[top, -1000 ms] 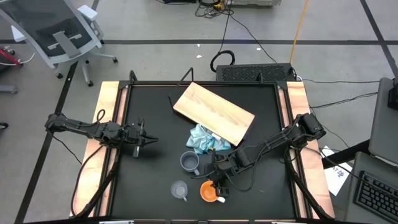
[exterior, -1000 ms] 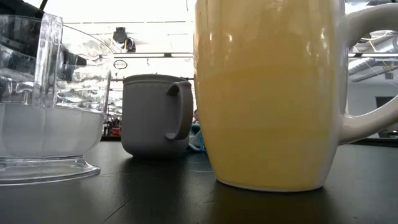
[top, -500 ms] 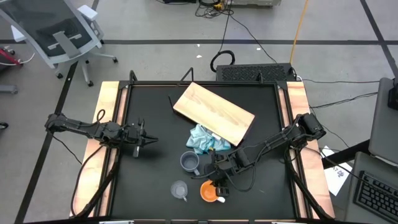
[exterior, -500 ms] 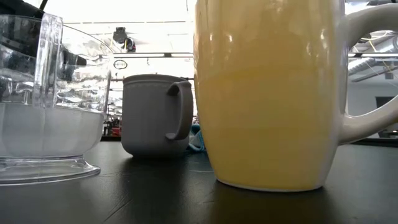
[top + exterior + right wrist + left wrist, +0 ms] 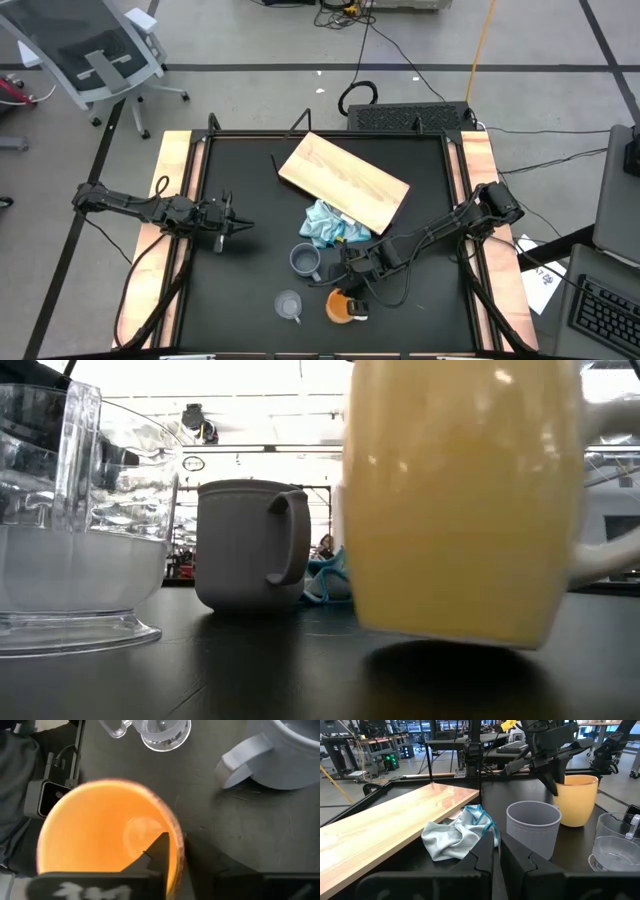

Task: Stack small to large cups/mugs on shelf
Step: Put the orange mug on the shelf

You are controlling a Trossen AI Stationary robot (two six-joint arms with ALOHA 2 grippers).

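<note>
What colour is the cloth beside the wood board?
The cloth is light blue with a teal edge, clearest in the left wrist view.

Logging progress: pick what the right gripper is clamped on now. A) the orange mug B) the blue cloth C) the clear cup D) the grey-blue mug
A: the right gripper is shut on the rim of the orange mug, one finger inside it; the low view shows the mug tilted off the table.

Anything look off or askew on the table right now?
Yes: the orange mug sits tilted, one side of its base off the table in the low view, the right gripper clamped on its rim. The blue cloth lies crumpled against the wooden board.
</note>
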